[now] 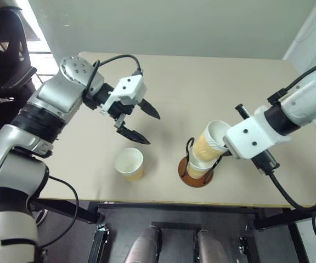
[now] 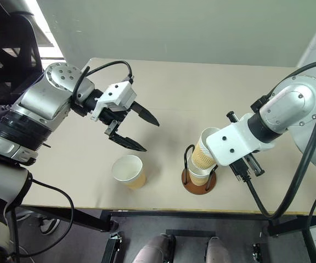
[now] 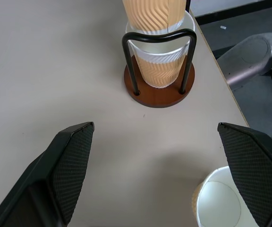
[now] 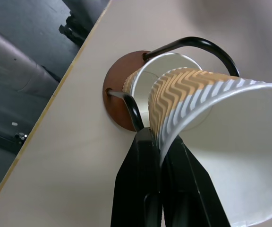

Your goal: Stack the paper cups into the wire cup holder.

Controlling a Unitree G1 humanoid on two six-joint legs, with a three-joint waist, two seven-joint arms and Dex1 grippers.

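The wire cup holder (image 1: 184, 171) stands near the table's front edge with one paper cup (image 3: 158, 71) seated between its black loops. A ribbed paper cup (image 1: 210, 141) leans to the right above it, its bottom end inside the seated cup's mouth. My right gripper (image 4: 160, 142) is shut on the ribbed cup's rim wall. A third paper cup (image 1: 129, 163) stands upright on the table to the left of the holder. My left gripper (image 1: 152, 129) hovers open above the table, just behind that loose cup, holding nothing.
The beige table (image 1: 202, 82) stretches bare behind the cups. Its front edge (image 1: 163, 201) runs close to both the holder and the loose cup. A black chair (image 1: 4, 49) stands off the table's left side.
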